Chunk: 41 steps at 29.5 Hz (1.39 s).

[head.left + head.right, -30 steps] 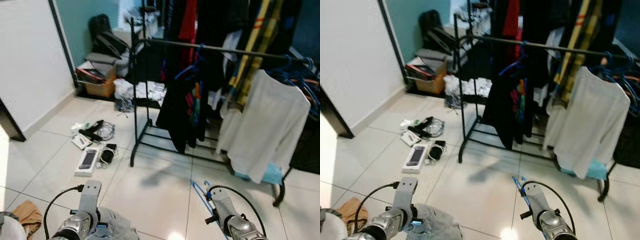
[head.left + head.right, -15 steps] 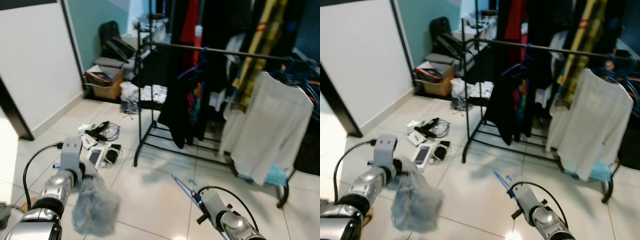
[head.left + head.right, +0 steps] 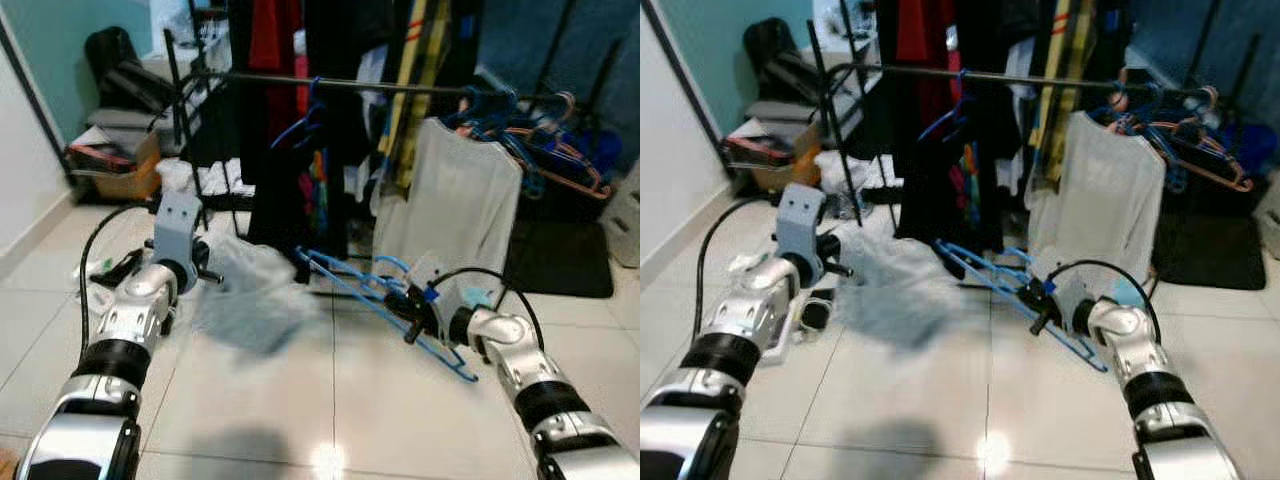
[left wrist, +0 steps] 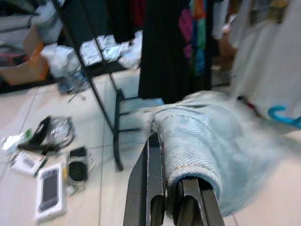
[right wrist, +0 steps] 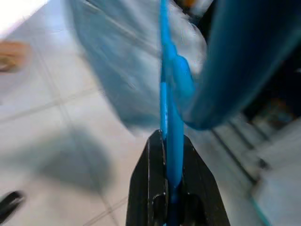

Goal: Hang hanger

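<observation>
My left gripper (image 3: 208, 274) is shut on a pale blue garment (image 3: 258, 300), which hangs blurred in the air at mid height. In the left wrist view the cloth (image 4: 202, 136) folds over the closed fingers (image 4: 155, 179). My right gripper (image 3: 412, 318) is shut on a blue plastic hanger (image 3: 345, 282) held slanted, its far end reaching to the garment. The right wrist view shows the hanger (image 5: 171, 80) clamped between the fingers (image 5: 153, 179), with the blue cloth behind it. A black clothes rack rail (image 3: 400, 88) runs across behind both.
On the rail hang a white shirt (image 3: 450, 210), dark clothes (image 3: 275, 170) and spare blue and orange hangers (image 3: 540, 140). Boxes and cables (image 4: 47, 183) litter the tiles at the left. A cardboard box (image 3: 110, 175) and a dark mat (image 3: 560, 260) lie further back.
Both arms have risen from low near the floor. The left one lifted the garment into the air and rightwards; the right one raised the hanger towards it. The camera has also turned right.
</observation>
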### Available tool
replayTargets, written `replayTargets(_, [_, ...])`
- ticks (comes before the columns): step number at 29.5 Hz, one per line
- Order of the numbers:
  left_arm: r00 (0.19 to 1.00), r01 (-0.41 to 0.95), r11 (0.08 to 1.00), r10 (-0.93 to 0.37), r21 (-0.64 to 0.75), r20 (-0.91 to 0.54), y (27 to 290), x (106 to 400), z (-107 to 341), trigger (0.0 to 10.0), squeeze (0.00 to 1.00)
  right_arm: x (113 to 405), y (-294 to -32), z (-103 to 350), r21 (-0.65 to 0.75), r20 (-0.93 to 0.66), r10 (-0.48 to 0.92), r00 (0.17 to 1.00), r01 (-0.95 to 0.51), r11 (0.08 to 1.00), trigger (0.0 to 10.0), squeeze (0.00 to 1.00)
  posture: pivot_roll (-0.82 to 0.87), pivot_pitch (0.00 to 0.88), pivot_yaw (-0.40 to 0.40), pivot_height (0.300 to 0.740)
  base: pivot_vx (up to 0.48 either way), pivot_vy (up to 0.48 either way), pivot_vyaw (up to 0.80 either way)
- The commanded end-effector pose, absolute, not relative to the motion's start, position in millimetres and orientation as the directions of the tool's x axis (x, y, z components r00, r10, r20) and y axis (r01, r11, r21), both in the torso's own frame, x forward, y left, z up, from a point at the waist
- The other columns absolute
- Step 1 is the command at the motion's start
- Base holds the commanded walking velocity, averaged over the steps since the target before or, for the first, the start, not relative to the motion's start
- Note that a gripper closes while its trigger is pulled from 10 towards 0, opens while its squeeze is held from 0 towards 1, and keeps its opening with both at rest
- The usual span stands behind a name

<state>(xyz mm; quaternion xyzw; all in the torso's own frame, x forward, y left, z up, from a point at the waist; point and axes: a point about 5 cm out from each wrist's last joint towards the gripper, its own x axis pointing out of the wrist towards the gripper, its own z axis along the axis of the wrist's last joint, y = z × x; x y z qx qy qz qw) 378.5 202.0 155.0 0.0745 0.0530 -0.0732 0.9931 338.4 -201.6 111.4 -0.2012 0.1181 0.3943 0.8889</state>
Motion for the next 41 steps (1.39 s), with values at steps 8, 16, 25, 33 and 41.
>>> replayTargets(8, [0.987,0.158,0.976,-0.151,0.147,-0.056,184,385,190,10.0,0.0,315,-204,163,-0.21,-0.356,0.829,0.43,-0.902,0.378,10.0,0.0,-0.06,0.0,0.001,0.74,0.0,0.0,0.0])
replayTargets(16, [0.99,0.14,0.984,-0.136,0.109,-0.046,172,387,203,10.0,0.0,294,-199,190,-0.189,-0.356,0.874,0.331,-0.941,0.279,10.0,0.0,-0.07,0.0,0.017,0.74,0.0,0.0,0.0])
replayTargets(25, [0.976,0.166,0.984,-0.155,0.06,-0.151,154,387,215,10.0,0.0,278,-191,195,-0.192,-0.458,0.848,0.267,-0.961,0.199,10.0,0.0,-0.07,0.0,0.023,0.74,0.0,0.0,0.0])
replayTargets(33, [0.974,0.149,0.811,-0.021,0.566,-0.227,171,386,218,10.0,0.0,275,-184,194,-0.204,-0.507,0.811,0.292,-0.955,0.217,10.0,0.0,-0.06,0.0,0.028,0.74,0.0,0.0,0.0])
replayTargets(41, [0.972,0.233,0.359,-0.125,0.904,-0.201,154,385,220,10.0,0.0,269,-174,194,-0.196,-0.515,0.809,0.283,-0.958,0.211,10.0,0.0,-0.06,0.0,0.034,0.74,0.0,0.0,0.0])
